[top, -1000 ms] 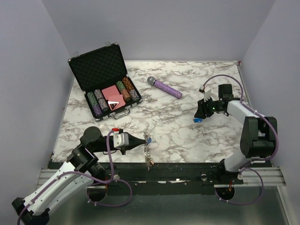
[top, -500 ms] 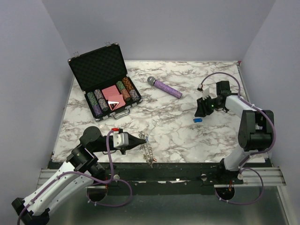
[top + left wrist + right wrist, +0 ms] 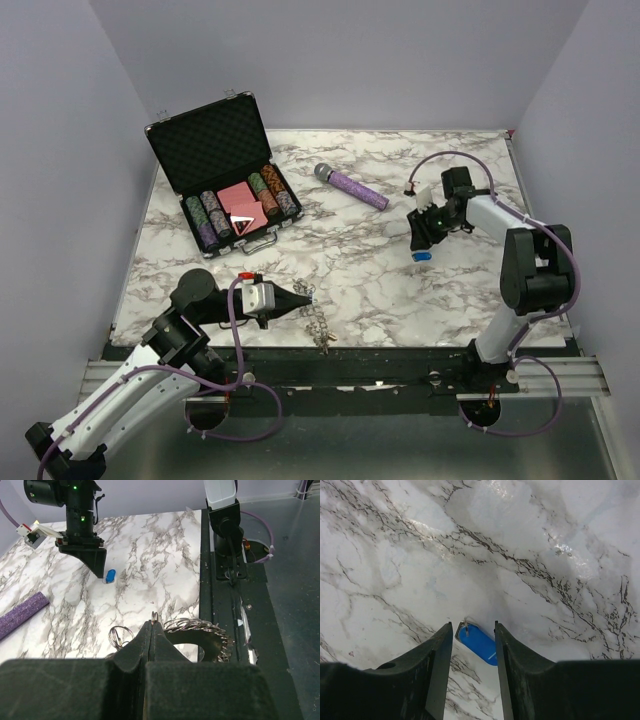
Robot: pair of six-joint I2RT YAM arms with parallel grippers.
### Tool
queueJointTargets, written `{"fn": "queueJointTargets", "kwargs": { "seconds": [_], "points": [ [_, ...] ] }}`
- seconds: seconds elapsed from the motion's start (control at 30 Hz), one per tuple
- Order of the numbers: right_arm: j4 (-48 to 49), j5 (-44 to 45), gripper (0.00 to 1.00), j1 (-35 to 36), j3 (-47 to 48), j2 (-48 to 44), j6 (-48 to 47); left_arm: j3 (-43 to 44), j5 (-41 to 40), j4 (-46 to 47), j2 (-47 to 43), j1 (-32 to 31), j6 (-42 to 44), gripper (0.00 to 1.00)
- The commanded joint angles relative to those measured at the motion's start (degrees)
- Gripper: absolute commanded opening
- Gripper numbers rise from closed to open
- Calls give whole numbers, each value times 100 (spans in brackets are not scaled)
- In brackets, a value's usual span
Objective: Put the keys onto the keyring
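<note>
I am judging the task as barely begun. I am not seeing any key threaded on the keyring [image 3: 200, 628] yet. The only key I am finding is the blue key [image 3: 479, 643], which is lying flat on the table [image 3: 380, 280] at about 3 o'clock in the overhead view. The keyring is hanging from my left gripper at about 6 o'clock, above the table, well apart from that key. If other keys are around, I am not making them out.

My left gripper [image 3: 151, 625] is pressing its fingers tightly together on a thin wire loop poking out at the tips. I am taking that loop for part of the keyring. My right gripper [image 3: 472, 626] is hanging over the blue key with its fingers apart, 1 on each side and neither visibly touching it. What is left, as I am reading it, is closing on the key, carrying it across to 6 o'clock and feeding it on.

The keyring is showing as thin, silvery wire with a toothed edge, bunched in loops that are glinting. A small plain ring [image 3: 120, 635] is hanging at its 9 o'clock. The key's cap is looking like smooth, rounded blue plastic with a little metal eye at 11 o'clock. The table is glossy white marble pattern with grey veins, likely slippery under a flat key.
</note>
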Motion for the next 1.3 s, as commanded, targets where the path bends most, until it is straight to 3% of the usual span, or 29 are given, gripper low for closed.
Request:
{"fn": "queueJointTargets", "kwargs": {
  "seconds": [0.0, 1.27],
  "points": [
    [-340, 314, 47, 81, 228, 179, -105, 235, -60, 70, 16, 60, 73, 0],
    [-630, 410, 30, 248, 396, 496, -176, 244, -52, 43, 25, 113, 82, 0]
  ]
}}
